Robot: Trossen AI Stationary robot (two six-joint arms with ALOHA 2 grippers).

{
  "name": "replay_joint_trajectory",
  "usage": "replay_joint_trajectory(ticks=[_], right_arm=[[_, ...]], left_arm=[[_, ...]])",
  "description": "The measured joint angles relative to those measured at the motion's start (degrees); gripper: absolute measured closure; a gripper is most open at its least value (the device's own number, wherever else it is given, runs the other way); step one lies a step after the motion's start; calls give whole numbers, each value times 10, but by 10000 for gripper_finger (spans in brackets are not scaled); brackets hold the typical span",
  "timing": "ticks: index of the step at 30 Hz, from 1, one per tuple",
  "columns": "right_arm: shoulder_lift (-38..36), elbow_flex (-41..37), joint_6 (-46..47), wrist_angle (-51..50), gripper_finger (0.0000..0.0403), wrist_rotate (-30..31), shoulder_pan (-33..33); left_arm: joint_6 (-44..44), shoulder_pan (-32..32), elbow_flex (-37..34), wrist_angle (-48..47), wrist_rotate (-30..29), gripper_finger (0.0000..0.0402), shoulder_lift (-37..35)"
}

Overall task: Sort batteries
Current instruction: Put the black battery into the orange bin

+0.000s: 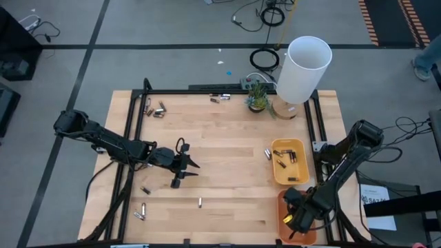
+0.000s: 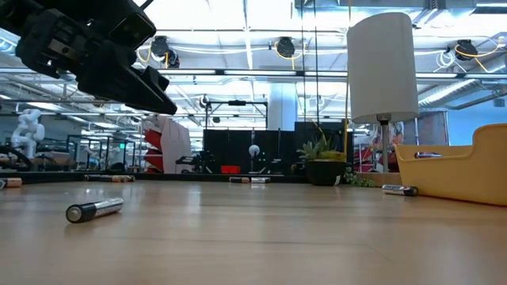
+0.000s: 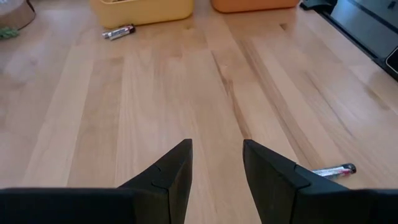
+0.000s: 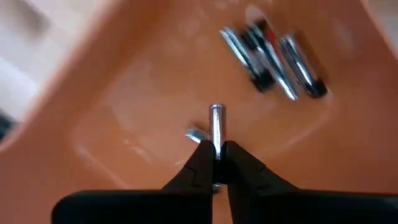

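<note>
Your right gripper [image 4: 216,163] hangs over the orange tray [image 4: 124,93], its fingers pinched tight on a slim silvery battery [image 4: 216,127] that stands up between the tips. Three more batteries [image 4: 273,59] lie side by side on the tray floor beyond it, and another small one [image 4: 194,133] rests just beside the fingertips. Seen from overhead, the orange tray [image 1: 284,207] sits close to the yellow tray [image 1: 289,180], which also holds a few cells, with one loose battery [image 1: 267,154] on the table just beside the yellow tray's wall. Your left gripper [image 1: 187,173] hovers above bare wood well away from the yellow tray, toward the middle of the table, fingers partly spread and holding nothing. A battery [image 3: 334,170] lies near that gripper, on the far side from the yellow tray [image 3: 142,10]; others are scattered farther off.
</note>
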Motion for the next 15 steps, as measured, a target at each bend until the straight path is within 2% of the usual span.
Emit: replay_joint_trajectory(ticks=[4,15], right_arm=[[0,-22,27,10,384,-50,0],[-8,-21,11,11,272,-100,-16]], left_arm=[[0,0,0,0,0,249,0],[0,0,0,1,0,249,0]])
